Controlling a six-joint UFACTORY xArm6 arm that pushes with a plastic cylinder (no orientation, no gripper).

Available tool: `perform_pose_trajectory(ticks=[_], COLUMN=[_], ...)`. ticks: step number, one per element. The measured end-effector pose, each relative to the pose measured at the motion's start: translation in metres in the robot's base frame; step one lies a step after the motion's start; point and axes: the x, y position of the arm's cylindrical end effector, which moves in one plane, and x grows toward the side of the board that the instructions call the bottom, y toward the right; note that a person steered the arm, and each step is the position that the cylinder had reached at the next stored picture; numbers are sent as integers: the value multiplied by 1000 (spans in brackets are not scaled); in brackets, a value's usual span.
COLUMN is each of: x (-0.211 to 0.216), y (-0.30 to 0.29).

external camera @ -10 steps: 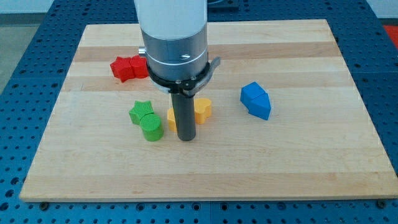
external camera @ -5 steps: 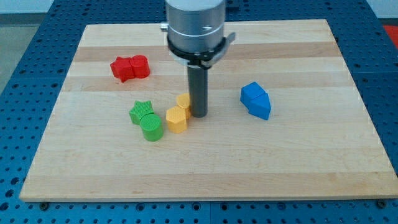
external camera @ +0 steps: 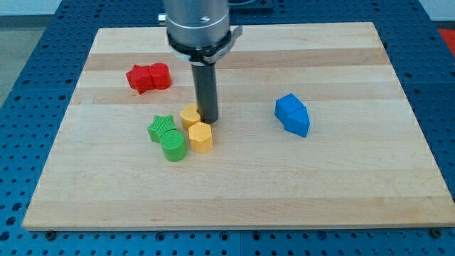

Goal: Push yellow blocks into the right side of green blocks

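Two yellow blocks sit near the board's middle: a yellow hexagonal block (external camera: 201, 137) and a second yellow block (external camera: 189, 116) just above and left of it. A green star block (external camera: 161, 127) and a green cylinder (external camera: 173, 146) lie directly to their left, the cylinder touching or nearly touching the hexagonal block. My tip (external camera: 208, 119) stands against the right side of the upper yellow block, just above the hexagonal one.
Two red blocks (external camera: 148, 77) lie together at the view's upper left. Two blue blocks lie together right of the view's middle. The wooden board (external camera: 355, 185) rests on a blue perforated table.
My tip went round from below the yellow blocks to their right, then moved left. The upper yellow block slid left towards the green star; the hexagonal block stayed close to the green cylinder.
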Motion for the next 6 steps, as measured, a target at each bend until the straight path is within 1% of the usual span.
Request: perform_pose_trajectory(ticks=[1,2,3,4,5,6], x=[0,-27,-39,-28,-14,-12], y=[-1,14,5,-29,-33,-33])
